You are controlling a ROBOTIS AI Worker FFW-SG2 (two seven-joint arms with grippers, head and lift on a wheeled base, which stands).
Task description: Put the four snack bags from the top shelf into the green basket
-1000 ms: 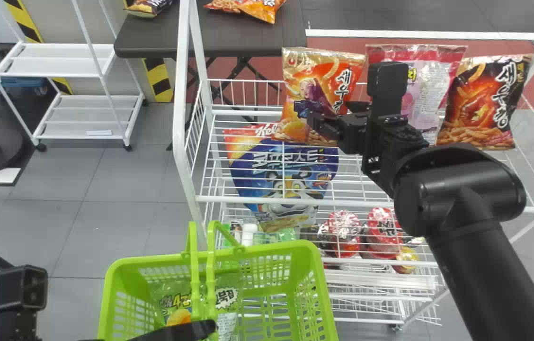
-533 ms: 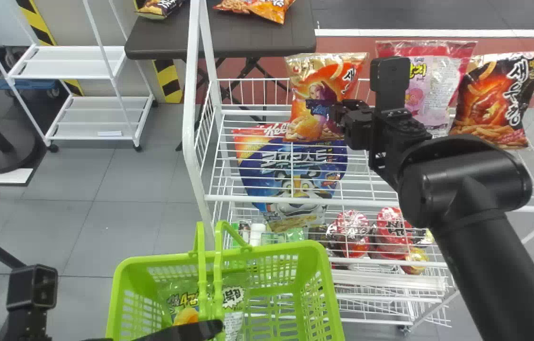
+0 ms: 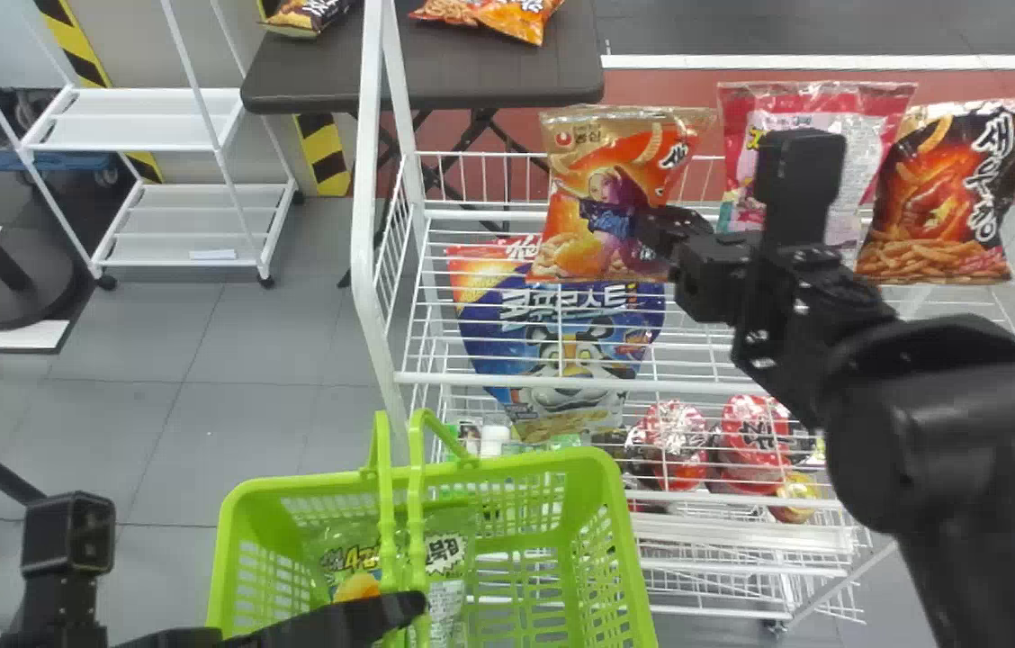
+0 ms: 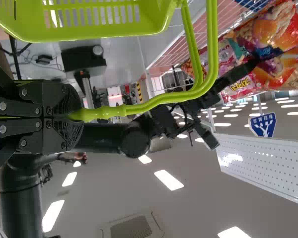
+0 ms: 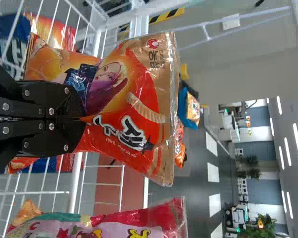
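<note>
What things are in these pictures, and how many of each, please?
Orange bag: 1, orange and gold, at top shelf, left of pink bag
Pink bag: 1, pink and white, top shelf
Dark bag: 1, black and orange, right of pink bag
Cereal bag: 1, mostly blue, below top shelf
Red packages: at least 2, red, lower shelf
Basket: 1, green, before rack
Bag inside it: 1, greenish
Rack: 1, white, ahead
Table: 1, dark, behind rack
Bags on table: several, mixed colours
Cart: 1, white, far left
Left gripper: 1, black, on basket handles
Right gripper: 1, black, on orange bag
</note>
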